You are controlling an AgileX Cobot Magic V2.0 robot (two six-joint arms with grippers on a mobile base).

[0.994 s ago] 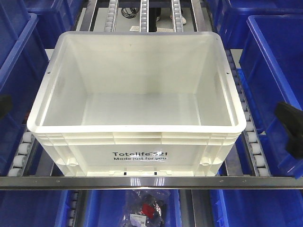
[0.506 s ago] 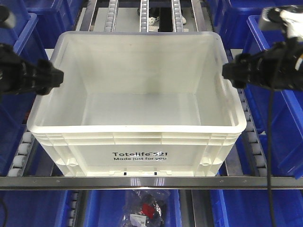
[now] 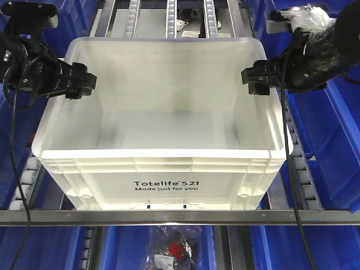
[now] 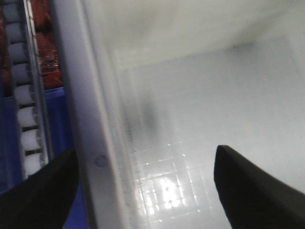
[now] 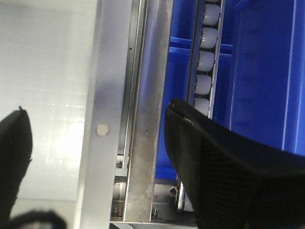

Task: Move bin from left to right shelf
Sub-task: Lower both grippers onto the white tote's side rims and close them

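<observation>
Bright, even light falls from overhead in the front view. The white bin (image 3: 169, 132) verges on overexposure and its walls look washed out, yet the black print reads crisp. Soft grey shadows lie on its floor at 9 and 3 o'clock, and the steel front rail (image 3: 180, 216) carries a pale sheen at 6 o'clock. The left wrist view is soft and smeared throughout, with glare on the bin floor at 6 o'clock and featureless black fingers (image 4: 38, 195) in the lower corners. The right wrist view is sharper. There the finger (image 5: 228, 162) at 4 o'clock shows its weave, while the one at 8 o'clock is blurred.
</observation>
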